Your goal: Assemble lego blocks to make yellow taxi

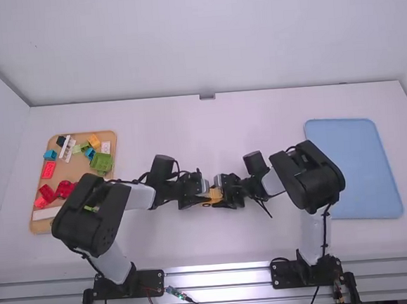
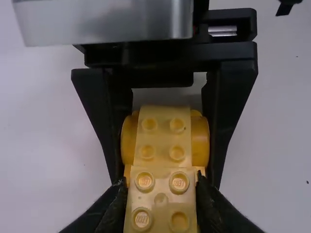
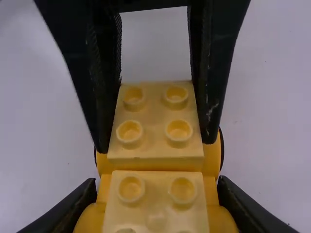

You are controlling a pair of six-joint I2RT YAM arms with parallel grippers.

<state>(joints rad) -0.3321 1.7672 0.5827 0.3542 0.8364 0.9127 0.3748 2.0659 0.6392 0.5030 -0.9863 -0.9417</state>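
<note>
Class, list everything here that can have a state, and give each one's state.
Left gripper, shut on the yellow assembly
Right gripper, shut on the yellow assembly
Yellow assembly, held by both grippers
Brown tray, holding assorted blocks
Blue tray, lying flat

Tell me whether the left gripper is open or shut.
Left gripper: shut on the yellow blocks. The right wrist view shows one finger against each side of them.
</note>
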